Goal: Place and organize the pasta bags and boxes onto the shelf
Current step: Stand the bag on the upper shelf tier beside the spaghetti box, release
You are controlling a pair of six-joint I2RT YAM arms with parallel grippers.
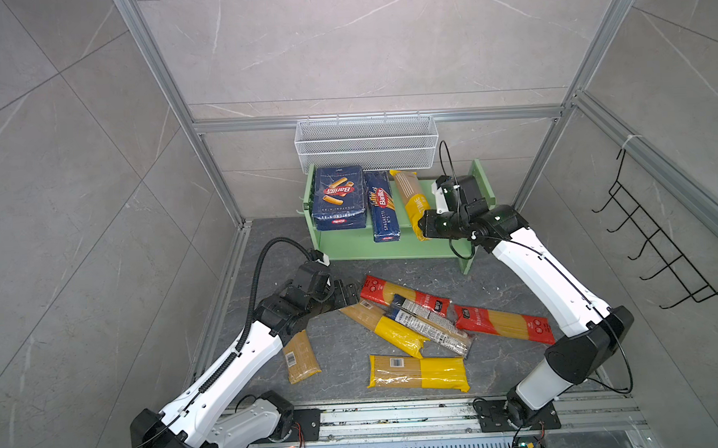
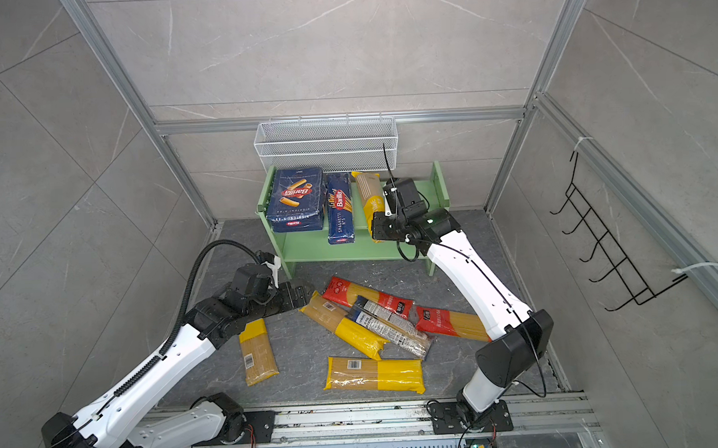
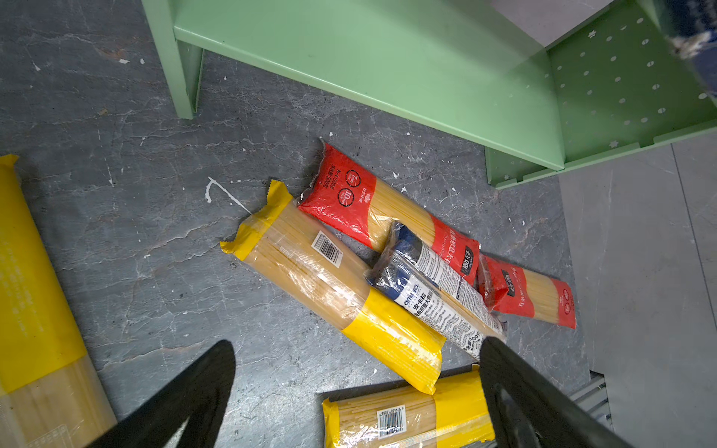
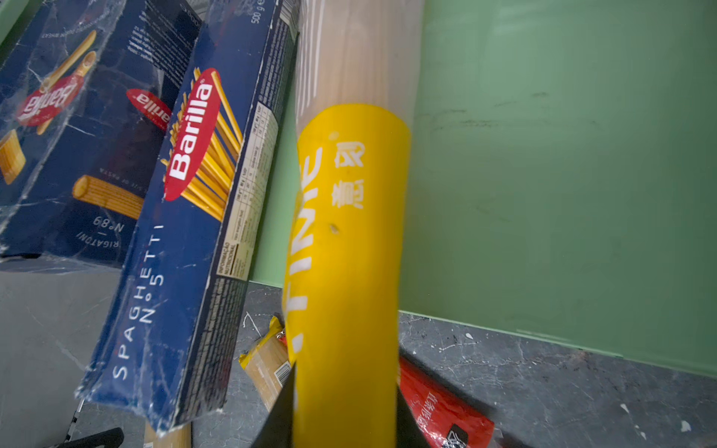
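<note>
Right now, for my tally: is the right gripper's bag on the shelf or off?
On, it seems: the yellow bag lies along the top of the shelf, right gripper shut on it.

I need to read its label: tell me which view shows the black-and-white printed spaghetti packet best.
The left wrist view: the black-and-white packet is close and its print sharp. In both top views the packet is small, its print unreadable. The right wrist view does not show it.
</note>
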